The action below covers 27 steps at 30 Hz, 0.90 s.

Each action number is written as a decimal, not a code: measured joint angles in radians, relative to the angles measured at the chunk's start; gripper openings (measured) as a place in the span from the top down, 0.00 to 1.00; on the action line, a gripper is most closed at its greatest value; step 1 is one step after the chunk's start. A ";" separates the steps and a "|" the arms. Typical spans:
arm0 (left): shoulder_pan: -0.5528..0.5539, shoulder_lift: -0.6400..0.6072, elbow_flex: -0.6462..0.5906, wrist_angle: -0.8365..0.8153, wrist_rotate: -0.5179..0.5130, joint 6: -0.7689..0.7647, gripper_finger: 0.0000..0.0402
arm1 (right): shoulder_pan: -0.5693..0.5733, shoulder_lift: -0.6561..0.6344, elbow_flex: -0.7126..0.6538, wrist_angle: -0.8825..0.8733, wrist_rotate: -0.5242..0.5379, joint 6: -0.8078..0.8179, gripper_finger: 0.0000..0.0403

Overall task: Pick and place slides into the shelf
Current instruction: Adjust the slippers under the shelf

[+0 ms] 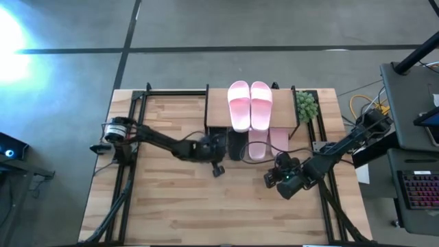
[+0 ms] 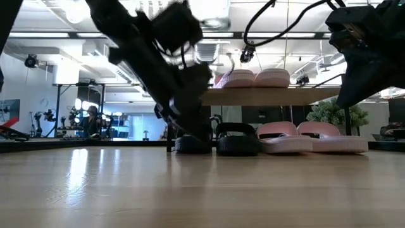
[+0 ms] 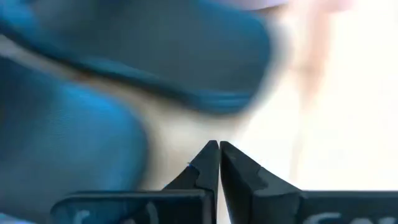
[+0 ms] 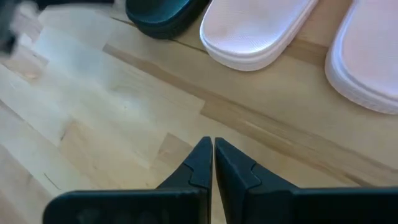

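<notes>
The shelf (image 1: 216,110) stands at the table's far middle. One pale pink pair of slides (image 1: 250,104) lies on its top board. On the table under the board stand a black pair (image 2: 237,140) and a second pink pair (image 2: 310,138). My left gripper (image 3: 218,146) is shut, slanting down right at the left black slide (image 2: 190,144). My right gripper (image 4: 213,142) is shut above bare table, a little nearer than the lower pink slides (image 4: 255,31), touching nothing. My left gripper has its shut fingertips close against the left black slide (image 3: 143,56), coming from the table's left and slanting down. Whether they touch it I cannot tell: my own arm stands in front of that place in the low view.
A small green plant (image 1: 306,105) stands at the shelf's right end. Black rails (image 1: 130,137) run along the table's left and right sides. Bare wood (image 1: 219,213) spreads over the near half of the table.
</notes>
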 joint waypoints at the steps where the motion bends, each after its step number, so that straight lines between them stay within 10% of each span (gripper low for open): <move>1: -0.025 -0.001 0.004 0.008 0.002 -0.007 1.00 | 0.000 0.000 0.000 -0.003 0.004 0.000 0.97; 10: -0.262 -0.005 0.005 0.093 -0.146 0.002 1.00 | -0.001 0.004 -0.008 0.139 0.020 0.012 0.97; 27: -0.414 -0.176 -0.037 -0.372 -0.486 -0.453 1.00 | -0.188 0.335 -0.013 0.804 -0.004 -0.330 0.97</move>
